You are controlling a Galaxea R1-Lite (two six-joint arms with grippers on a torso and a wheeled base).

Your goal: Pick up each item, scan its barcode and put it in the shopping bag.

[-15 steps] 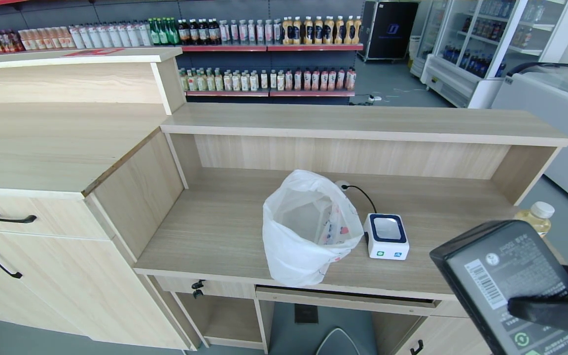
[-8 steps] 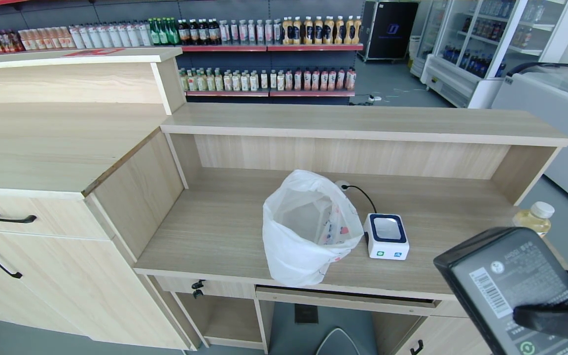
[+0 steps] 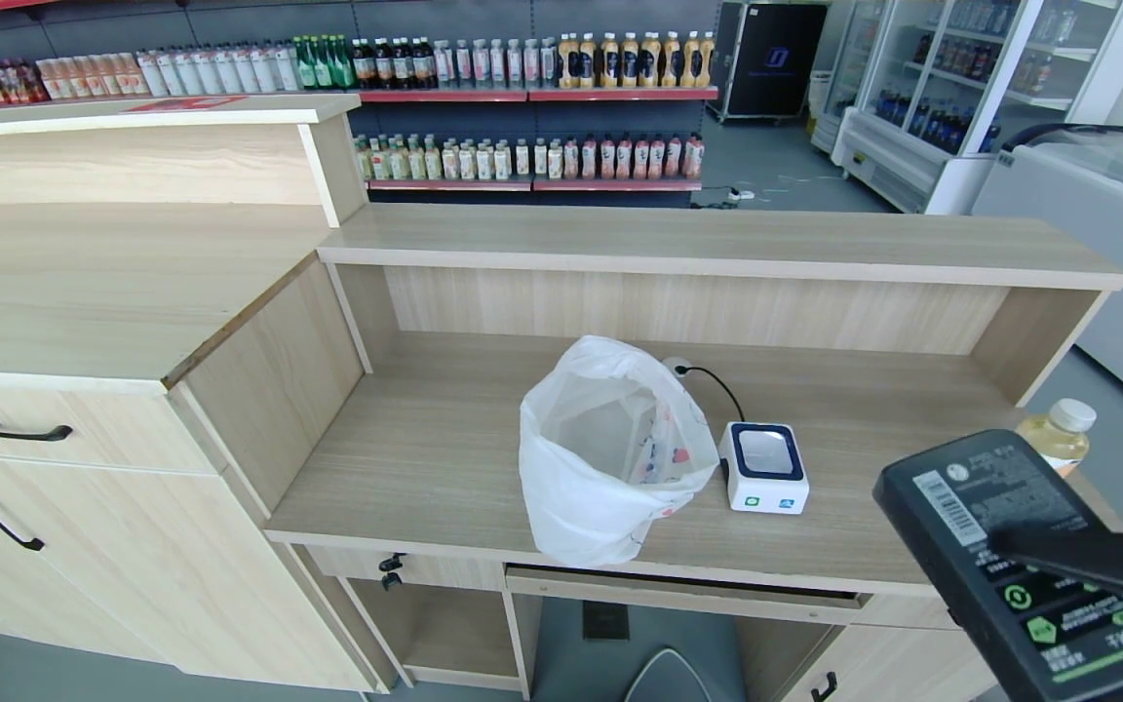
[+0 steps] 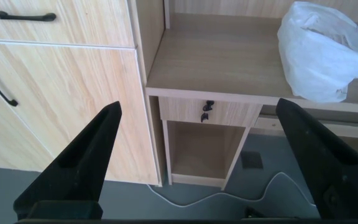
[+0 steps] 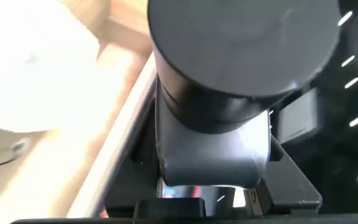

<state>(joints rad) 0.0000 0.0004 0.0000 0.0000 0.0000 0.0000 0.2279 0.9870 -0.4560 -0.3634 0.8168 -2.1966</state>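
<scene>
Near scanner (image 3: 764, 466), right claw (image 3: 1093, 570) holding bottle (image 3: 986, 507)

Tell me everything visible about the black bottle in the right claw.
The black bottle looks like dark plastic, flat-faced with rounded corners. Its upturned face bears small white print, a white barcode patch toward the far end and green marks nearer the camera. The right wrist view shows its round black top. It hangs tilted off the right front edge of the counter, clamped by the right claw, one finger lying across the label.
</scene>
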